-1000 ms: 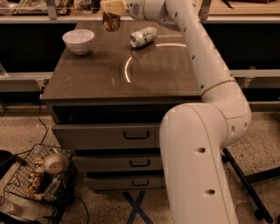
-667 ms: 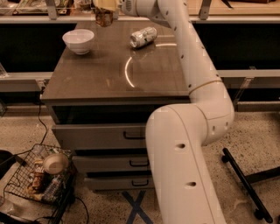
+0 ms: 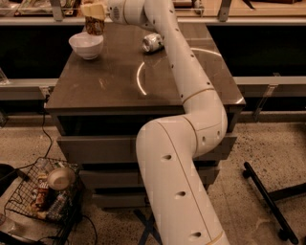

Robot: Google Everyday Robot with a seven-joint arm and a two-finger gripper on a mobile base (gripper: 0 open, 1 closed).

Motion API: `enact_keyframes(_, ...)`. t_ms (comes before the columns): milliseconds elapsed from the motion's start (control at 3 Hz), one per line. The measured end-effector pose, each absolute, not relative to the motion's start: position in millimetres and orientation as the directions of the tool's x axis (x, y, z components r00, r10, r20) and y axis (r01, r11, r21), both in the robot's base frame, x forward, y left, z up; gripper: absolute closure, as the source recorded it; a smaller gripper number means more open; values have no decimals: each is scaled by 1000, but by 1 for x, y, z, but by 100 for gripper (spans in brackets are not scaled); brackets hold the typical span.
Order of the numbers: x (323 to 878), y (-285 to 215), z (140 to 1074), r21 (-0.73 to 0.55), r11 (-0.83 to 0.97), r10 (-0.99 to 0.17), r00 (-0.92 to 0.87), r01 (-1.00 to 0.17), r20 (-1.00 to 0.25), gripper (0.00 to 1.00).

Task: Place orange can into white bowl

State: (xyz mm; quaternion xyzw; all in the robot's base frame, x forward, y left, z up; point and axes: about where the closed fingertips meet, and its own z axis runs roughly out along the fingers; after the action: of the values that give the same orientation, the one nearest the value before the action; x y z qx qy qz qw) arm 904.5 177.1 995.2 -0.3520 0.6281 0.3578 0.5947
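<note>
Carry step: I have the gripper [image 3: 93, 9] clenched on the can [image 3: 95, 26], hovering over the bowl [image 3: 86, 50], at its far rim. Next, I'd centre it, lower, release.

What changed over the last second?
The gripper, still shut on the orange-brown patterned drink can, carried it left; the can now hangs at the far rim of the glossy white ceramic bowl. The bowl, the toppled silver-white can and the wire basket on the floor stayed put.
</note>
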Motion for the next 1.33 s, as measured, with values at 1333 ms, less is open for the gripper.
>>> enact_keyframes(1333,902,218,949,61,453,-66,-101,-890,-993,100)
